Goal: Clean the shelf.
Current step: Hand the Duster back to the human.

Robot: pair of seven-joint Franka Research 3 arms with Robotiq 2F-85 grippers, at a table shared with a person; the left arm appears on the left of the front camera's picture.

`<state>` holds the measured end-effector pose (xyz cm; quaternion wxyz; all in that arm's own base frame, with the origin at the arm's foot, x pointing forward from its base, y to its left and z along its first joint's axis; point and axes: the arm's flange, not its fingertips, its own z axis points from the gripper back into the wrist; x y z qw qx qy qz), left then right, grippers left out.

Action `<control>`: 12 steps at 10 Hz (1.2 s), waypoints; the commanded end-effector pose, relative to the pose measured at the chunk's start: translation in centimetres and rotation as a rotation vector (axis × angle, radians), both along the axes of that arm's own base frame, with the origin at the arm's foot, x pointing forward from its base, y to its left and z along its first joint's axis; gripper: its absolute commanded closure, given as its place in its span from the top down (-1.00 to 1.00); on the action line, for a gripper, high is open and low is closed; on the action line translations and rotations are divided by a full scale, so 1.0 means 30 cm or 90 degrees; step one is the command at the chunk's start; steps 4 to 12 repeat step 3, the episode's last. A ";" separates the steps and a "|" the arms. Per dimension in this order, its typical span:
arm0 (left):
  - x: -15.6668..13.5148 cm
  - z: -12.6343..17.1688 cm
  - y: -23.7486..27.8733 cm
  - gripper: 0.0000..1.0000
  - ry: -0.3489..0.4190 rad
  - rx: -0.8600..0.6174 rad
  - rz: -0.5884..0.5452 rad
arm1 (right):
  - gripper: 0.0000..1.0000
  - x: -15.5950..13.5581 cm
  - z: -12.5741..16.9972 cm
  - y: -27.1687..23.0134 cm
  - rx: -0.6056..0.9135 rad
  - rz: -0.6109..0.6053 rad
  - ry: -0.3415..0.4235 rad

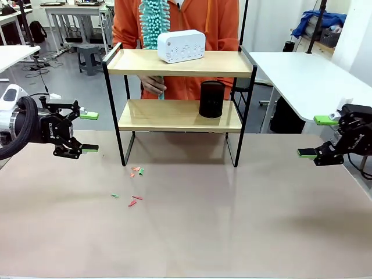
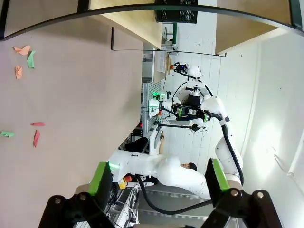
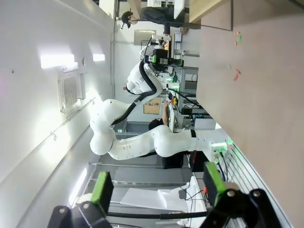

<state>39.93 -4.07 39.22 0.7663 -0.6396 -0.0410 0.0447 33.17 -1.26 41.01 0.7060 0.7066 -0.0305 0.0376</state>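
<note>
Two open tools flank a shelf with paper scraps in front

Several small red and green paper scraps (image 1: 134, 186) lie on the near-left part of the worktop (image 1: 232, 221), a few close to the shelf's front left leg and a few nearer the robot. At the left edge of the scene the left tool (image 1: 89, 132) hangs above the worktop, its green-padded fingers spread apart with nothing between them. At the right edge the right tool (image 1: 317, 137) hangs likewise, fingers wide apart and empty. In the left wrist view the left tool's fingers (image 2: 100, 178) stand parted, with the scraps on the brown surface beyond them.

Farther back, at the middle of the worktop, stands the shelf (image 1: 180, 115), its four black legs on the brown surface, well apart from both tools. A black cylindrical object (image 1: 211, 99) stands upright on the lower board, toward its right side. A white rectangular device (image 1: 181, 46) sits on the upper board, near its middle.

Behind the shelf stands a person in an orange top (image 1: 215, 26). One hand (image 1: 153, 85) shows between the two boards, holding the handle of a fluffy teal duster (image 1: 154, 22) whose head rises above the upper board, just left of the white device.
</note>
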 end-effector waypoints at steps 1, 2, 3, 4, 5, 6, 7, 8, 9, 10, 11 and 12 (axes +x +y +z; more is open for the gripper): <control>-0.018 0.010 0.001 1.00 -0.001 -0.014 0.006 | 1.00 0.001 0.002 0.004 -0.007 -0.002 -0.006; -0.018 0.010 0.001 1.00 -0.001 -0.014 0.006 | 1.00 0.001 0.002 0.004 -0.007 -0.002 -0.006; -0.018 0.010 0.001 1.00 -0.001 -0.014 0.006 | 1.00 0.001 0.002 0.004 -0.007 -0.002 -0.006; -0.018 0.010 0.001 1.00 -0.001 -0.014 0.006 | 1.00 0.001 0.002 0.004 -0.007 -0.002 -0.006; -0.018 0.010 0.001 1.00 -0.001 -0.014 0.006 | 1.00 0.001 0.002 0.004 -0.007 -0.002 -0.006; -0.018 0.010 0.001 1.00 -0.001 -0.014 0.006 | 1.00 0.001 0.002 0.004 -0.007 -0.002 -0.006; -0.018 0.010 0.001 1.00 -0.001 -0.014 0.006 | 1.00 0.001 0.002 0.004 -0.007 -0.002 -0.006; -0.018 0.010 0.001 1.00 -0.001 -0.014 0.006 | 1.00 0.001 0.002 0.004 -0.007 -0.002 -0.006; -0.018 0.010 0.001 1.00 -0.001 -0.014 0.006 | 1.00 0.001 0.002 0.004 -0.007 -0.002 -0.006; -0.018 0.010 0.001 1.00 -0.001 -0.014 0.006 | 1.00 0.001 0.002 0.004 -0.007 -0.002 -0.006; -0.018 0.010 0.001 1.00 -0.001 -0.014 0.006 | 1.00 0.001 0.002 0.004 -0.007 -0.002 -0.006; -0.018 0.010 0.001 1.00 -0.001 -0.014 0.006 | 1.00 0.001 0.002 0.004 -0.007 -0.002 -0.006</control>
